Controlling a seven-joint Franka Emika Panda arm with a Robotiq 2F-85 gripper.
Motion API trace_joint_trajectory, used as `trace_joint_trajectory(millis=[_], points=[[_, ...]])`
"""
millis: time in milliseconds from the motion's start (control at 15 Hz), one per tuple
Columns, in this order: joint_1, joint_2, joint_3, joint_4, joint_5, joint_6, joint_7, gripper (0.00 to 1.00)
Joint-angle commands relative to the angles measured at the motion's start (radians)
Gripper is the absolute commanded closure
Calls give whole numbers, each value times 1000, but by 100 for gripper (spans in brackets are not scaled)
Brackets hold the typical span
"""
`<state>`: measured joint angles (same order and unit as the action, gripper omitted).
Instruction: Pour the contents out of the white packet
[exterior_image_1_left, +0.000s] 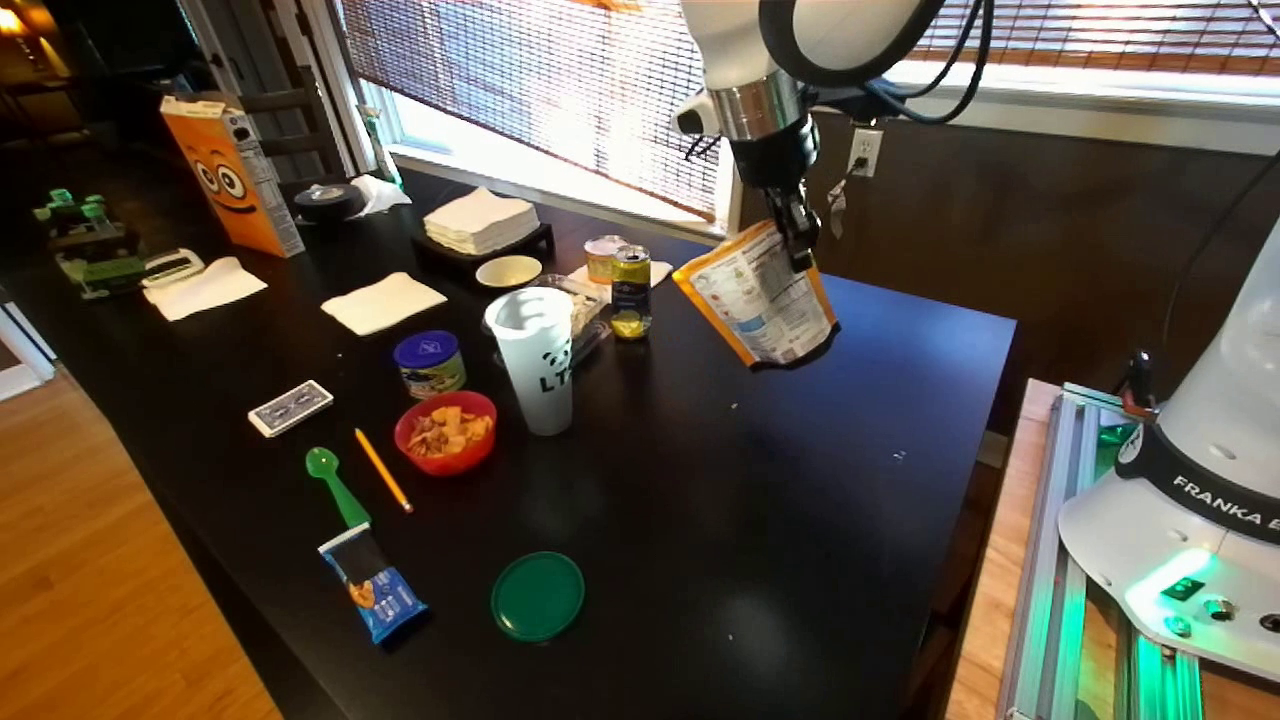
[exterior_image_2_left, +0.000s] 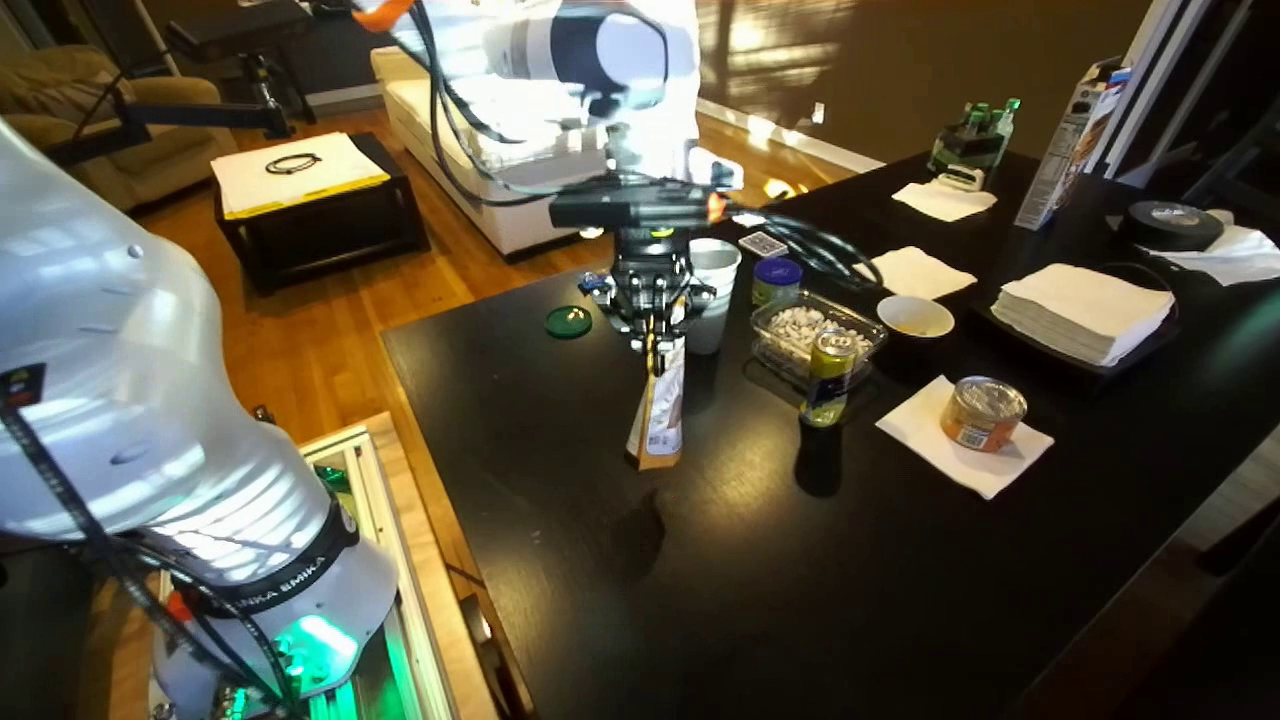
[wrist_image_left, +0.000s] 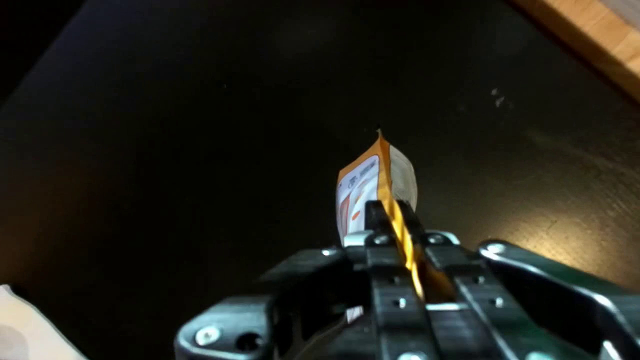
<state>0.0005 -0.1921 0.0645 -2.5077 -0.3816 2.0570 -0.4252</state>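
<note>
The white packet (exterior_image_1_left: 765, 305) has orange edges and printed panels. It hangs tilted in the air above the dark table and shows edge-on in an exterior view (exterior_image_2_left: 662, 420) and in the wrist view (wrist_image_left: 359, 187). My gripper (exterior_image_1_left: 803, 262) is shut on the packet's orange edge; its fingers also show in an exterior view (exterior_image_2_left: 655, 362) and clasp that edge in the wrist view (wrist_image_left: 392, 209). Nothing is seen coming out of the packet. Its contents are hidden, and I cannot tell whether it is open.
Near the packet stand a yellow can (exterior_image_1_left: 631, 295), a tall white cup (exterior_image_1_left: 545, 375) and a clear tub of white pieces (exterior_image_2_left: 770, 345). A red bowl (exterior_image_1_left: 450, 464) of chips, a blue-lidded tub (exterior_image_1_left: 430, 365) and a white bowl (exterior_image_2_left: 915, 322) stand farther off.
</note>
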Motion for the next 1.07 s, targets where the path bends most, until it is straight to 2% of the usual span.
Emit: trace_joint_trajectory(millis=[0, 67, 467, 533, 667, 1000], points=[[29, -9, -11, 26, -14, -71, 3, 98], [38, -15, -8, 42, -15, -95, 3, 93], [37, -3, -18, 32, -13, -86, 2, 93], [37, -3, -18, 32, -13, -86, 2, 98], [41, 19, 23, 76, -110, -230, 76, 98], [91, 78, 77, 166, -210, -484, 81, 98]])
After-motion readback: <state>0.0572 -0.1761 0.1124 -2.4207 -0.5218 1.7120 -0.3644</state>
